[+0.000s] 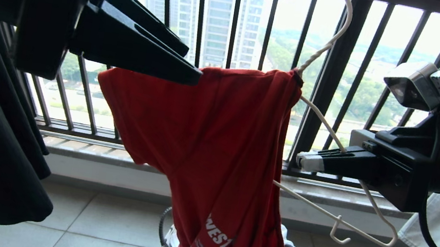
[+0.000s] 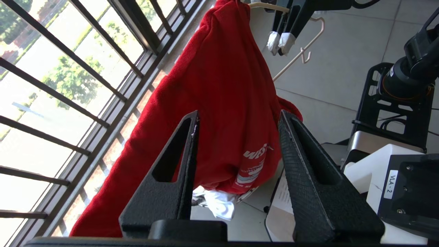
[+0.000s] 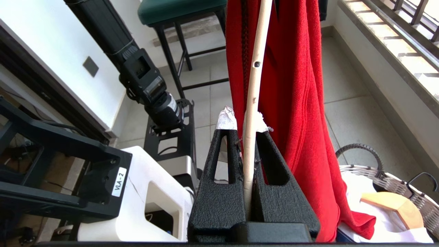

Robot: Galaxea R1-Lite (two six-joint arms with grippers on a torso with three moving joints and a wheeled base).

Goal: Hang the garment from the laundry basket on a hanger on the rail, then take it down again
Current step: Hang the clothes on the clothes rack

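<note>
1. The thin white hanger (image 1: 325, 127) is pinched by the right gripper (image 1: 307, 160).
2. The red T-shirt (image 1: 216, 149) is draped on the hanger, above the basket (image 3: 394, 178).
3. "WEST" is printed on it.
4. The left gripper (image 2: 236, 123) is spread apart, empty.
5. "VLA-2" is written on a label (image 2: 390, 184).

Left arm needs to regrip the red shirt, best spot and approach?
Take the red shirt at its bunched upper-left shoulder edge, coming from the robot's left: that ridge sticks out toward the open left gripper. The right gripper pins the hanger on the other side.
</note>
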